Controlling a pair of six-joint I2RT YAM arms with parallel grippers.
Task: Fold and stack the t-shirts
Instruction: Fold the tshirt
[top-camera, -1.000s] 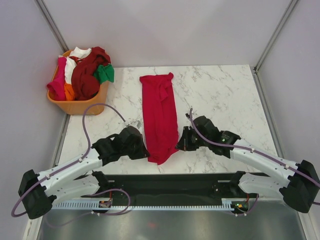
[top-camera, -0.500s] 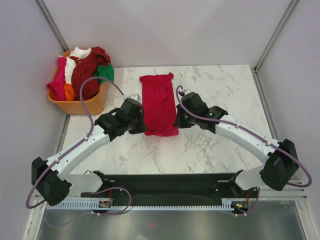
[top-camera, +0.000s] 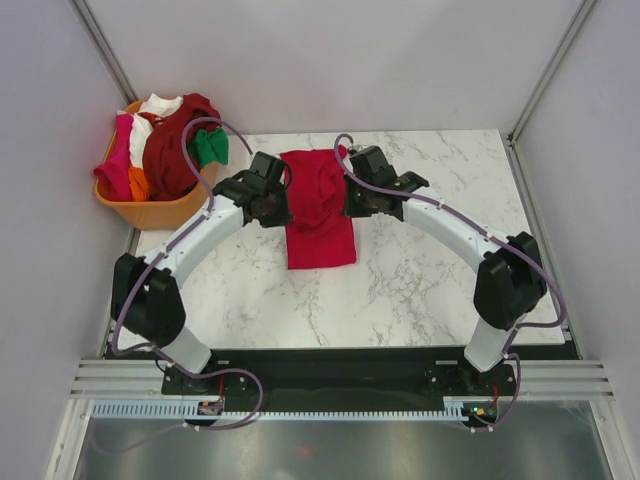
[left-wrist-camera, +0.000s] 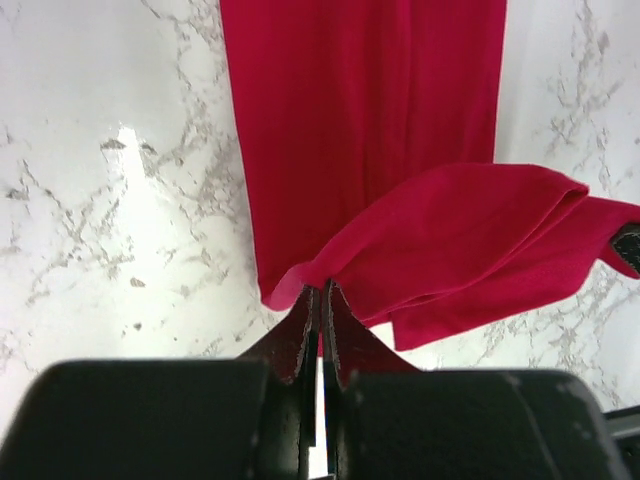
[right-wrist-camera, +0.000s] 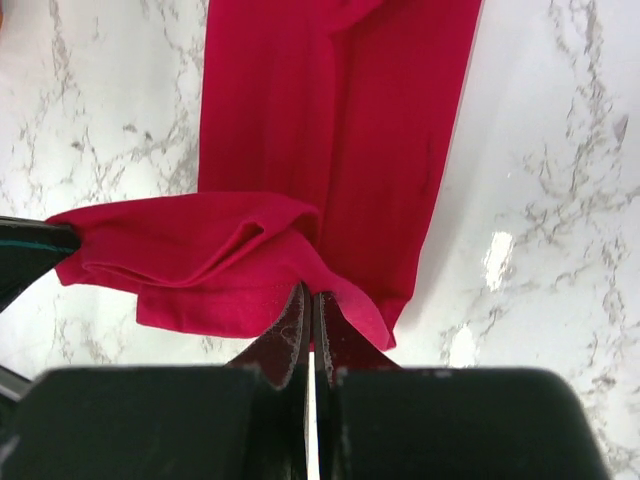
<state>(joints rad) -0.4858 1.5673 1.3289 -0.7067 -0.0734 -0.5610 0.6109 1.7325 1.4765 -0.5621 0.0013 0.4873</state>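
A: From the top camera, how many shirts does the scene show?

B: Six can be made out. One crimson t-shirt (top-camera: 320, 240) lies lengthwise on the marble counter (top-camera: 430, 270). Five more are heaped in the single orange basket (top-camera: 155, 213) at the counter's far-left corner. They are one magenta shirt (top-camera: 115, 160), one white shirt (top-camera: 152, 108), one maroon shirt (top-camera: 175, 150), one orange shirt (top-camera: 138, 183) and one green shirt (top-camera: 210, 148), piled above the rim.

A: And the end effectors?

B: There are two. The left end effector (top-camera: 280, 203) sits at the crimson t-shirt's left edge and the right end effector (top-camera: 347, 200) at its right edge, both over its far half.

A: What does the left wrist camera show?

B: Its jaws are pressed tight on a pinch of crimson cloth. A doubled fold is held raised above the flat part of the shirt lying on the counter.

A: And the right wrist camera?

B: It shows the mirror of that. The jaws are clamped on the fold's other corner, which is lifted over the flat layer.
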